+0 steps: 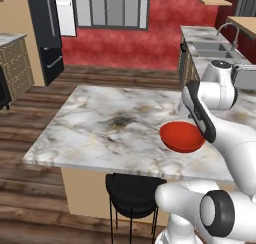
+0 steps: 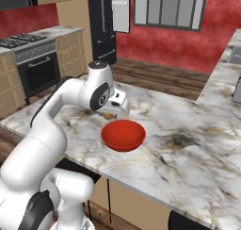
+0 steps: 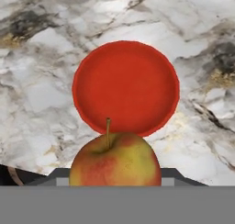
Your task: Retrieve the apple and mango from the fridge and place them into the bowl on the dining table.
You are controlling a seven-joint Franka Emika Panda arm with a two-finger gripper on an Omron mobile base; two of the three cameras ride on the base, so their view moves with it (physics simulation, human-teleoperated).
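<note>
A red-and-yellow apple (image 3: 114, 159) with a stem is close in front of the hand camera, and my gripper (image 2: 113, 112) is shut on it. The apple sits between the fingertips in the hand view. The gripper hangs just above the near rim of the empty red bowl (image 3: 126, 87), which stands on the marble dining table (image 1: 100, 123). The base views show the bowl (image 1: 181, 137) (image 2: 123, 135) near the table's front edge, beside my arm. The black fridge (image 1: 47, 28) (image 2: 101, 21) stands far back across the room, with one door open. The mango is out of view.
A black stool (image 1: 132, 190) sits under the table's near edge. A counter with a sink (image 1: 212, 49) runs along the right, and a stove (image 2: 33, 59) with wooden cabinets stands on the left. Wooden floor lies between the table and the fridge.
</note>
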